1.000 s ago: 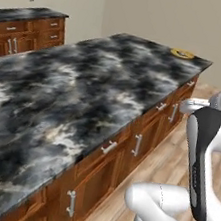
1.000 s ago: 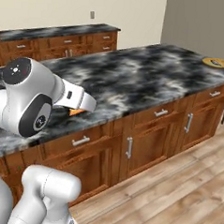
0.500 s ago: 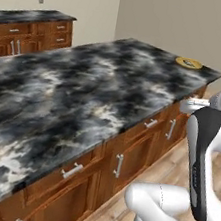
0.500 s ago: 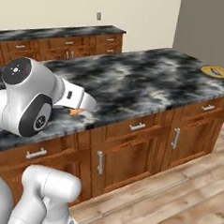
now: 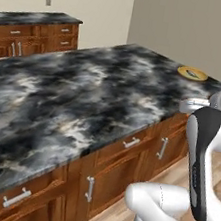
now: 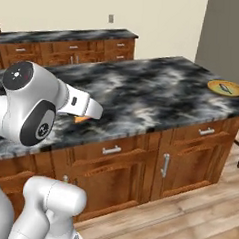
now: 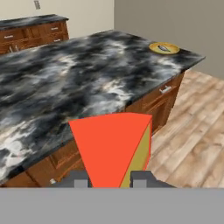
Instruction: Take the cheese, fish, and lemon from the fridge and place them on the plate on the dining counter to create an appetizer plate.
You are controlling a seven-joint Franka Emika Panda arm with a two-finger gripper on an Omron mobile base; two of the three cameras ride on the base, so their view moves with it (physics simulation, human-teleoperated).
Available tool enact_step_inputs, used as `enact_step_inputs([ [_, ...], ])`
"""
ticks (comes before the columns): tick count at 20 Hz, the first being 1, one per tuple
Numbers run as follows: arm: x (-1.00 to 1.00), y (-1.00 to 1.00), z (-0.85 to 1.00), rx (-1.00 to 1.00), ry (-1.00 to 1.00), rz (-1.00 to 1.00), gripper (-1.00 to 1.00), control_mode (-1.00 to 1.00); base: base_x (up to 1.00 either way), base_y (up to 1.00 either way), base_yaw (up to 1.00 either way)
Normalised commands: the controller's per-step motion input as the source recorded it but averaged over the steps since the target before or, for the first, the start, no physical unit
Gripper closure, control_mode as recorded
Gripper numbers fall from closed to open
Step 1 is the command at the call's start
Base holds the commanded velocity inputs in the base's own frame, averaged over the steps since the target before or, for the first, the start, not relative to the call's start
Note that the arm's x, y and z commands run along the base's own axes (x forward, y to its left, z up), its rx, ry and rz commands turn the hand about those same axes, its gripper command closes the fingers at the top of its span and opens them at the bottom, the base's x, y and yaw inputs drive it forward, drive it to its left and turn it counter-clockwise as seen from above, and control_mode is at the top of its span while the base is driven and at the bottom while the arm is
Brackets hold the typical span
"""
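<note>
The broad marbled desk (image 5: 85, 93) of black, grey and white stone tops brown wood cabinets with silver handles. Near its far corner lies the round plate (image 5: 192, 73), yellow-green with an orange rim, and a small dark fish (image 6: 224, 88) rests on the plate. A wooden floor (image 7: 192, 144) runs beside the desk.
</note>
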Motion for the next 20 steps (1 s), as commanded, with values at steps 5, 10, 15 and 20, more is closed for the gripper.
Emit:
enact_step_inputs([
  [5, 0.00, 0.00, 0.00, 0.00, 0.00, 0.00, 1.00, 1.00, 0.45, -1.00, 0.26],
  [10, 0.00, 0.00, 0.00, 0.00, 0.00, 0.00, 1.00, 1.00, 0.44, -1.00, 0.27],
  [15, 0.00, 0.00, 0.00, 0.00, 0.00, 0.00, 1.00, 1.00, 0.45, -1.00, 0.27],
  [20, 0.00, 0.00, 0.00, 0.00, 0.00, 0.00, 1.00, 1.00, 0.45, -1.00, 0.28],
])
